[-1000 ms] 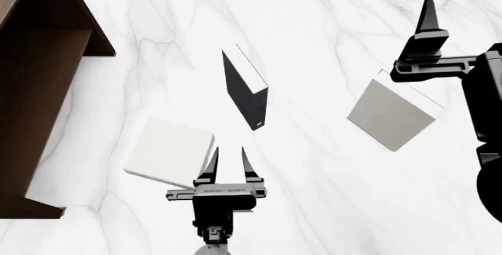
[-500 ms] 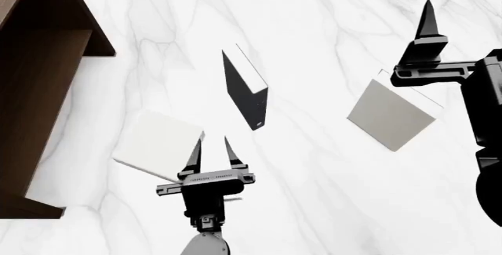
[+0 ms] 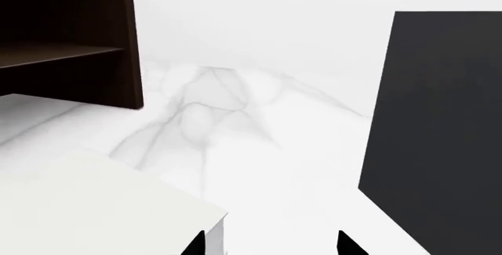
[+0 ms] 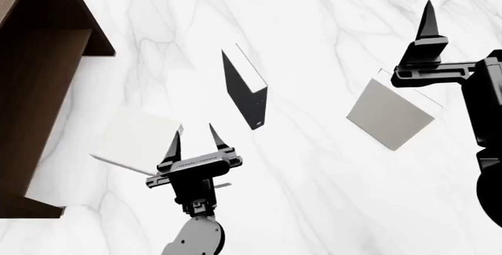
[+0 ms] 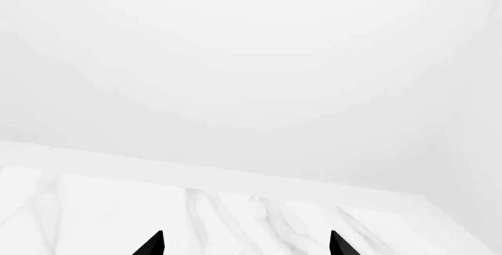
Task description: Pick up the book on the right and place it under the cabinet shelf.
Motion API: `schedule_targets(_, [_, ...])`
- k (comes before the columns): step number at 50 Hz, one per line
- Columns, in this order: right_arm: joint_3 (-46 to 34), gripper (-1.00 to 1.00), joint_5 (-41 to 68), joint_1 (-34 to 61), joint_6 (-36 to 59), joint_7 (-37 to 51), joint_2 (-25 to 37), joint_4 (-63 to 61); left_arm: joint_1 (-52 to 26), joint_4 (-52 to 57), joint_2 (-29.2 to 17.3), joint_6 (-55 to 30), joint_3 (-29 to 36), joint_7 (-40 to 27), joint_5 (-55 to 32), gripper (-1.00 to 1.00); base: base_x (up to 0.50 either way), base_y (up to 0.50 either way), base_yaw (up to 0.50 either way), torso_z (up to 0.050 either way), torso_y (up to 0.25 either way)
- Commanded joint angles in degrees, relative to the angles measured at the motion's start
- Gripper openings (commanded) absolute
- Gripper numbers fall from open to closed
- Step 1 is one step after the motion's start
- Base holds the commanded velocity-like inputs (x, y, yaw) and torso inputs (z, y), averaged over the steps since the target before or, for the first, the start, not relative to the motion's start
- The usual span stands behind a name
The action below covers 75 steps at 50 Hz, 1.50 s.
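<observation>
Book (image 4: 135,140) is nearly square, so you get no clear long axis. It lies flat and turned askew: in the head view one pair of edges runs roughly 10 to 4 o'clock, the other 1 to 7. It sits on the white marble table (image 4: 314,196), with a plain pale wall (image 5: 251,61) behind.

At the book's 10 o'clock stands the dark brown cabinet (image 4: 47,43), its cabinet shelf (image 3: 55,52) dark inside. The beige-grey book (image 4: 390,117) stands on edge at 3 o'clock, well apart, and the black book (image 4: 244,93) stands on edge at about 2 o'clock.

Your left gripper (image 4: 193,131) has its fingers spread wide, with the book at its 9 o'clock. In the left wrist view the book's corner reaches just inside the gap, beside one fingertip (image 3: 194,244); you cannot tell whether they touch. Your right gripper (image 5: 244,244) is also spread and holds nothing.
</observation>
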Motion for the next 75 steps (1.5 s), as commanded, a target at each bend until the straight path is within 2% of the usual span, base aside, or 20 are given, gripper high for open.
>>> schedule_targets(1, [0.32, 1.0, 0.55, 1.18, 0.95, -0.15, 0.37, -0.65, -2.34, -24.73, -4.01, 1.75, -16.06, 6.31, -21.7, 1.0, 0.0, 0.0, 0.0, 0.0, -0.01])
schedule_targets(23, [0.58, 1.0, 0.35, 0.72, 1.17, -0.31, -0.06, -0.37, -2.22, -24.93, -6.31, 1.54, -18.79, 5.78, -19.99, 1.0, 0.0, 0.0, 0.0, -0.004, -0.008])
schedule_targets(75, [1.53, 1.0, 0.5, 0.36, 2.32, -0.2, -0.73, -0.5, 0.11, -25.11, -10.02, 0.52, -33.51, 6.55, -8.45, 1.0, 0.0, 0.0, 0.0, -0.003, -0.007])
